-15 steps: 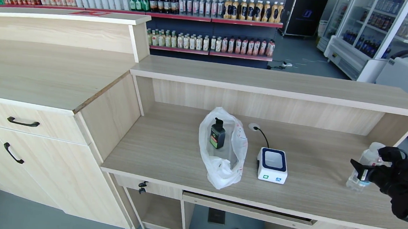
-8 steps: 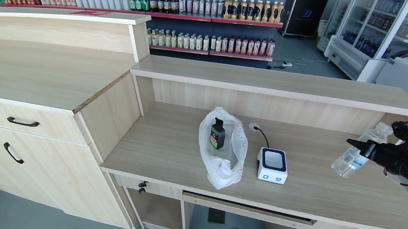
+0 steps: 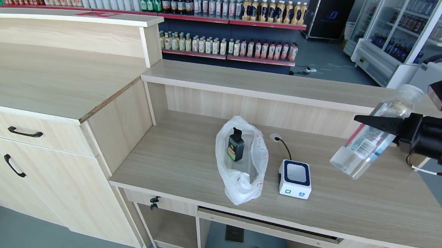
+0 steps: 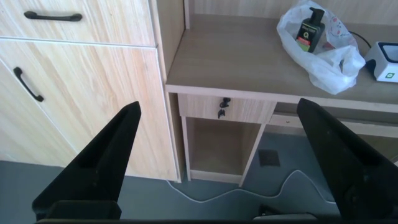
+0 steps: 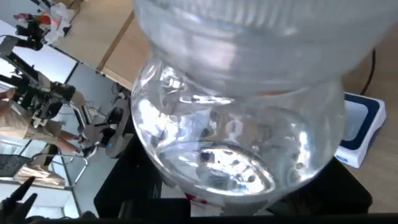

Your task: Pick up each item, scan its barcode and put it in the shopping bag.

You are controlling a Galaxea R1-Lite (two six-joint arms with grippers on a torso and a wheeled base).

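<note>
My right gripper is shut on a clear water bottle, held tilted in the air above the right part of the counter, its base pointing down toward the scanner. The bottle bulks large in the right wrist view. The white and blue barcode scanner sits on the counter, also seen as scanner and scanner. A white shopping bag lies open left of the scanner with a dark pump bottle inside it. My left gripper hangs open low in front of the counter's cupboard.
The counter has a raised back ledge and a taller cabinet on the left. The scanner's cable runs to a hole at the back. Shelves of drinks and fridges stand behind.
My right gripper has lifted the water bottle off the counter's right end, raising it and tipping it so its base swings left toward the scanner.
</note>
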